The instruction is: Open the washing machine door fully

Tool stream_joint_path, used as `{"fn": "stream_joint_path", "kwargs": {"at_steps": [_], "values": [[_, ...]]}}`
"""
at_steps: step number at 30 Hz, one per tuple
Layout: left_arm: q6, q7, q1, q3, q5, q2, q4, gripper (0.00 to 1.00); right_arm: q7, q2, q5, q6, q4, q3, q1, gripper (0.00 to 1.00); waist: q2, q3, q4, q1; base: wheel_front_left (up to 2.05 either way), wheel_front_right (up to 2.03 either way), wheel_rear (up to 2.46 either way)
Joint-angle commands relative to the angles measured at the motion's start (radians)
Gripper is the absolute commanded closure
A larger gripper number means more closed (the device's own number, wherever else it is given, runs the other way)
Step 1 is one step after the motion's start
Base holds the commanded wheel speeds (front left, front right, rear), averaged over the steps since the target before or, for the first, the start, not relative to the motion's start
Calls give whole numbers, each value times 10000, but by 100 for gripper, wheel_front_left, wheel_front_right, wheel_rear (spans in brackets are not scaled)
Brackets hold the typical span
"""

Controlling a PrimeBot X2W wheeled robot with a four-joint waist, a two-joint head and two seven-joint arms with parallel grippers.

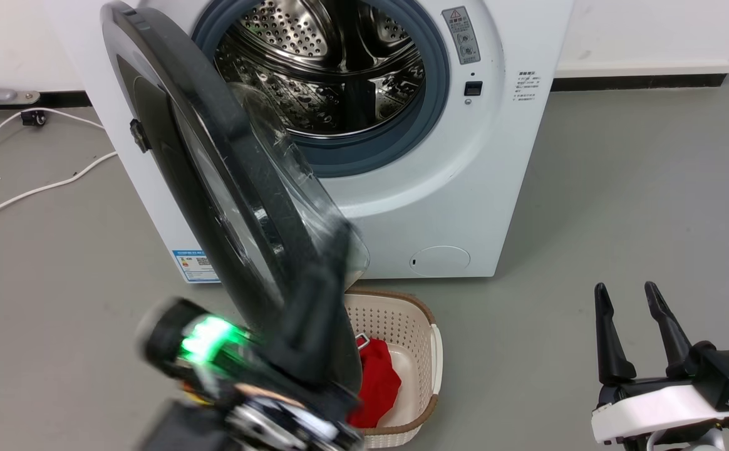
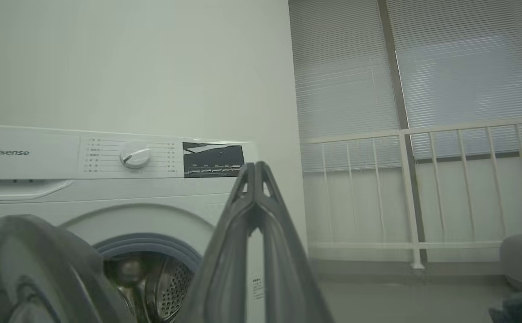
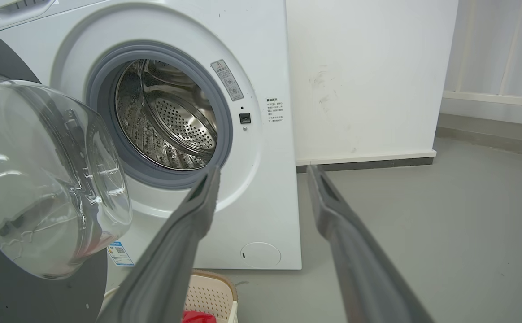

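At the left, the washing machine door [image 1: 170, 169] is being shown swung partway out from the washing machine [image 1: 439, 188], hinged on its left side, with its glass bowl [image 3: 41, 179] turned toward the drum. The left gripper [image 2: 254, 170], its 2 fingers pressed together, is being moved fast in front of the door; contact is being obscured by blur and may only be apparent. The door is being judged rigid, fairly heavy and glossy, hence slippery. The glass is best avoided and the black rim pushed, far from the hinge. At the right, the right gripper [image 1: 626, 289] is being held low, jaws spread, empty.
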Motion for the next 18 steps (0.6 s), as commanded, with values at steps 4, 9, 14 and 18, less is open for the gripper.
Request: {"fn": "stream_joint_path", "kwargs": {"at_steps": [4,9,14,18], "values": [[-18,-17,607,-1411,-422,491,1090,100,12,18,100,-3,47,43,26,0,0,62,1,0,0,0,0],[-19,282,1124,-1953,-671,776,2376,100,5,18,178,-3,130,67,-23,0,0,142,11,0,0,0,0],[165,694,1375,-2019,-747,805,3563,100,-20,18,276,-3,232,127,-105,0,0,211,8,0,0,0,0],[348,639,1031,-1940,-666,654,4440,100,-35,18,341,-3,315,222,-239,0,0,273,-38,0,0,0,0]]}}
